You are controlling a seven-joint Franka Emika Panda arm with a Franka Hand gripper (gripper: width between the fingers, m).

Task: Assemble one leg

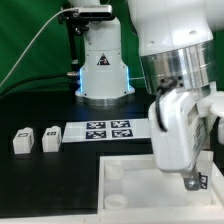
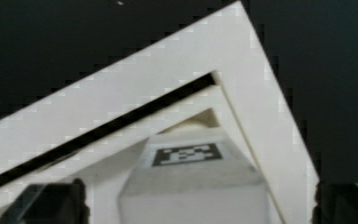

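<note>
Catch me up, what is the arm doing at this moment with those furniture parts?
The arm has its pincer low over the large white tray-like piece at the front of the table. The wrist view shows that piece's edge with a tagged white part beyond the fingertips; nothing is gripped. Two legs sit loose on the black table, at the exterior view's left of the marker board.
</note>
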